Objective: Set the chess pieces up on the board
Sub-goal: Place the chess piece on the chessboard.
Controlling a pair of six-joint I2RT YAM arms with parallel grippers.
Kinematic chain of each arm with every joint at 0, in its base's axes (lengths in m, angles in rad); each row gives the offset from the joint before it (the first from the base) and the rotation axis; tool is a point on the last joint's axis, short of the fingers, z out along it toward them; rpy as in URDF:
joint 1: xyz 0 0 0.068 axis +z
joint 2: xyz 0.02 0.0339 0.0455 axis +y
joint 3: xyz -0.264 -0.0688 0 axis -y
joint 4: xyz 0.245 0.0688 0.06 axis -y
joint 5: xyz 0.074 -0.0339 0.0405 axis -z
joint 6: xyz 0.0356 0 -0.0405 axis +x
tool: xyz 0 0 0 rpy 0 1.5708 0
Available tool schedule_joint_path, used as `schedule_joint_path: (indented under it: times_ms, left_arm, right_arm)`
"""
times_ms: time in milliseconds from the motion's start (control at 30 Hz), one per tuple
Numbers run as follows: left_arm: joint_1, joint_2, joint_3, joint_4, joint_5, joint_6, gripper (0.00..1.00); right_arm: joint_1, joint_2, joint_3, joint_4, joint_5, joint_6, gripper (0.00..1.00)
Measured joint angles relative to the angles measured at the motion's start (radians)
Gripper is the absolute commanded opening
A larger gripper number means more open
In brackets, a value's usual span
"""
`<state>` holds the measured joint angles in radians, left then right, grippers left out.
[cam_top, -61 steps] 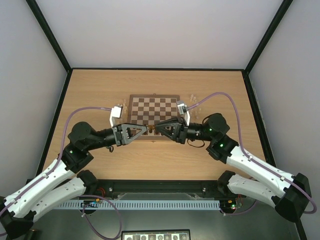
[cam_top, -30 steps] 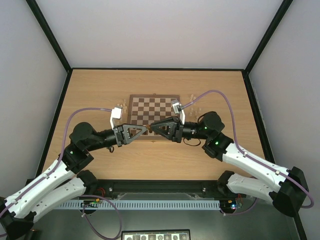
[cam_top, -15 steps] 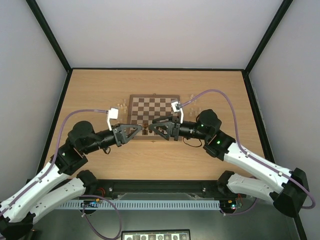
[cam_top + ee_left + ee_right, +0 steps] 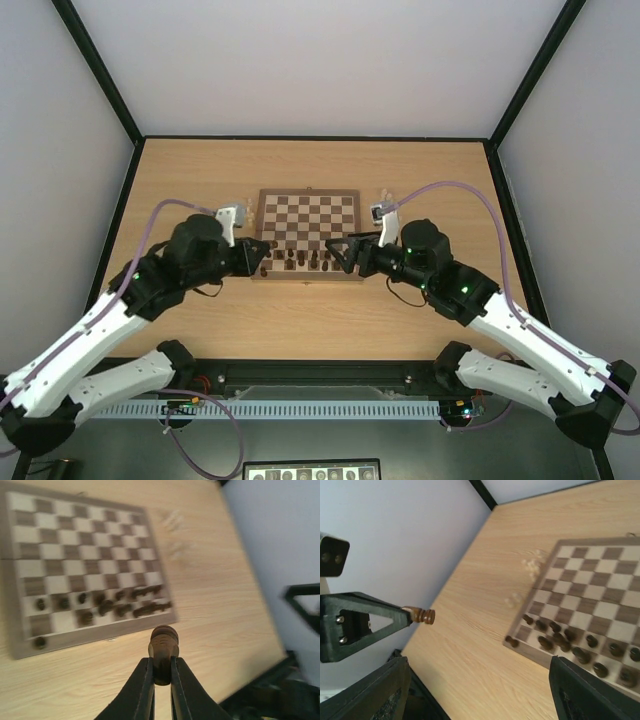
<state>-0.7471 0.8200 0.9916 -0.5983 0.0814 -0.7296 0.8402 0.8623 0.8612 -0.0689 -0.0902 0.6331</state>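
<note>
The left claw (image 4: 161,666) grips a single dark brown chessman (image 4: 164,642) by its base between two nearly closed fingers (image 4: 146,680), holding it sideways above the table (image 4: 330,310) near the board's (image 4: 307,215) near left corner. Seen from the right wrist, the same claw (image 4: 406,613) holds the piece out sideways in mid-air, clear of the wood. The right claw (image 4: 345,251) hangs at the board's near right corner with its jaws spread wide and nothing between them. The other dark pieces (image 4: 300,260) stand crowded along the two rows nearest the arms, somewhat unevenly spaced. One more dark piece (image 4: 40,641) sits on the mid-brown border at the near left corner. The pale pieces (image 4: 532,566) lie in small, blurred clusters on the table just off the board's left side, with others (image 4: 385,195) just off its right side. The far rows of the board are bare.
</note>
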Motion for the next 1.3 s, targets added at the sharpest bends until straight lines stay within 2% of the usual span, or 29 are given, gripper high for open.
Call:
schedule_joint_path:
  times_ms: [267, 500, 833, 1300]
  left_arm:
    - [-0.027, 0.186, 0.023, -0.195, -0.2, 0.062, 0.02]
    - [-0.121, 0.339, 0.057, -0.24, -0.312, 0.076, 0.02]
    - [-0.151, 0.476, 0.058, -0.221, -0.397, 0.092, 0.02]
    - [-0.132, 0.603, 0.034, -0.079, -0.396, 0.137, 0.03]
  right_arm:
    - [0.0, 0.031, 0.0, -0.092, 0.039, -0.031, 0.77]
    - [0.0, 0.074, 0.0, -0.092, 0.027, -0.043, 0.78]
    - [-0.002, 0.077, -0.003, -0.092, 0.024, -0.05, 0.78]
    - [-0.038, 0.054, -0.008, -0.095, 0.016, -0.051, 0.78]
